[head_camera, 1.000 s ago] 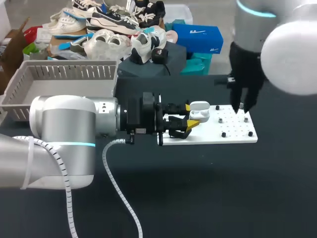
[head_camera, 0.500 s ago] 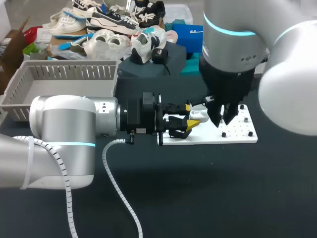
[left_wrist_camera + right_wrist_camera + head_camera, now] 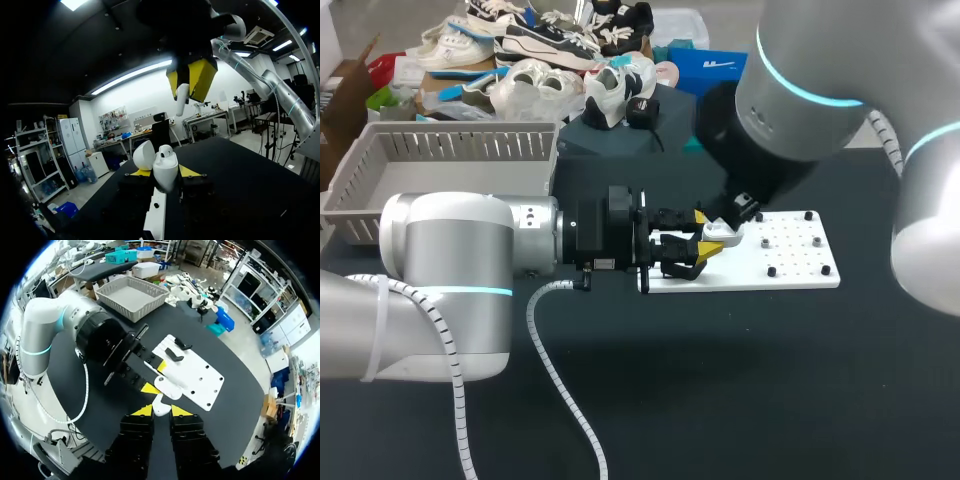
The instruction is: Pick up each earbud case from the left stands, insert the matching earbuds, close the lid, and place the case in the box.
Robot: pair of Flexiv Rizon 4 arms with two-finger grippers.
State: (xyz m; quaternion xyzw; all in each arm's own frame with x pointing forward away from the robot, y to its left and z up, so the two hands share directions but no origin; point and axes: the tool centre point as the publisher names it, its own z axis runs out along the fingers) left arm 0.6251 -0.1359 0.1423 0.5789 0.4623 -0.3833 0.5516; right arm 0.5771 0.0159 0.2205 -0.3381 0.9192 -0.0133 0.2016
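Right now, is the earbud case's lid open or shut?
Open. The lid stands tipped back beside the case body in the left gripper.

The head camera looks down from above and behind on the dark table (image 3: 740,380). The left wrist camera sits low, facing level across the tabletop, hard up against the open white earbud case (image 3: 162,167). The right wrist camera hangs high, facing straight down past the small white earbud (image 3: 160,408). All three share that case and the flat white pegged board (image 3: 192,372)
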